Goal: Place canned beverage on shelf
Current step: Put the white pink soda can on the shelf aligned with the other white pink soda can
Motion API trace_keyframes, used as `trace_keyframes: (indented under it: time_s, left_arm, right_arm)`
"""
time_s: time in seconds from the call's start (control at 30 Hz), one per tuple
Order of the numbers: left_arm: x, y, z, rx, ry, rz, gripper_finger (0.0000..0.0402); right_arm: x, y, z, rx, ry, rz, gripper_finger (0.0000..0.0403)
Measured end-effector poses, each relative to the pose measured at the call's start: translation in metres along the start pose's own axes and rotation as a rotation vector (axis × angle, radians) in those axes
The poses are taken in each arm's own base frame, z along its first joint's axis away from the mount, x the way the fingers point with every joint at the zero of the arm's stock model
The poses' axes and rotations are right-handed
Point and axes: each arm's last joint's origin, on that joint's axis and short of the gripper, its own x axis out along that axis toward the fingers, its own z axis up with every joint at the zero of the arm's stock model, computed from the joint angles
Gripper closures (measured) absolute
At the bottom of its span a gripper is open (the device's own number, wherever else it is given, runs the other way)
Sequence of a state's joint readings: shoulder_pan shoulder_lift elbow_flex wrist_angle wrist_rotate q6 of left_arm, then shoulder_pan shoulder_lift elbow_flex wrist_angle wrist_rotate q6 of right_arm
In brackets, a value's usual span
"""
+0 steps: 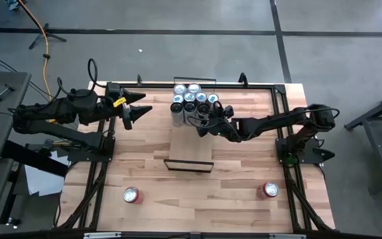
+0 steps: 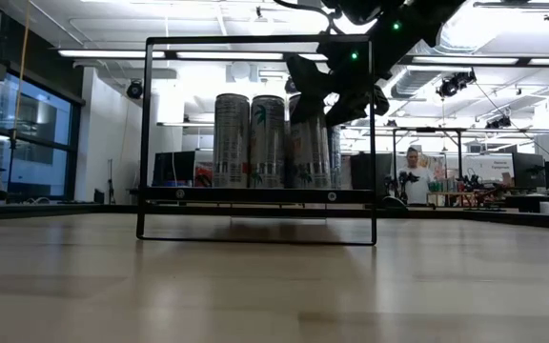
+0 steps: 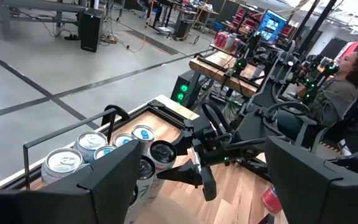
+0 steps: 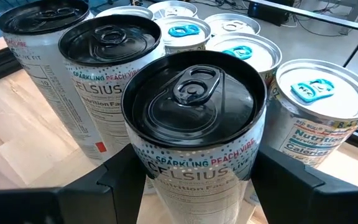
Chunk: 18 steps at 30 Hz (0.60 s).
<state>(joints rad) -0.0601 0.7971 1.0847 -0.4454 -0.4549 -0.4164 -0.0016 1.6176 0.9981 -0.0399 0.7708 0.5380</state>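
Right hand (image 4: 194, 177) at upright can, on shelf's far end.
Tall white black-topped drink can (image 4: 194, 118) is pinched between its fingers on the light-wood plank shelf (image 1: 191, 149); left hand (image 1: 136, 111) is held spread, well apart.

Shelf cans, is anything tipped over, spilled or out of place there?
Nothing stands out. The cans stand upright in a tight cluster on the shelf, with no spill visible. Two red cans sit apart on the table.
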Motion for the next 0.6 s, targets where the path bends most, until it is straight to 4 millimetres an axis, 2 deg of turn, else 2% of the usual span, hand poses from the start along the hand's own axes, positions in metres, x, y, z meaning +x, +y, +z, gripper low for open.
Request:
trace_keyframes:
  time_s: [0.47, 0.6]
  left_arm:
    - [0.000, 0.000, 0.000, 0.000, 0.000, 0.000, 0.0103]
    - [0.000, 0.000, 0.000, 0.000, 0.000, 0.000, 0.0103]
  right_arm:
    - [0.011, -0.010, 0.006, 0.090, 0.028, 0.006, 0.0166]
    - [0.011, -0.011, 0.006, 0.115, 0.017, -0.018, 0.0147]
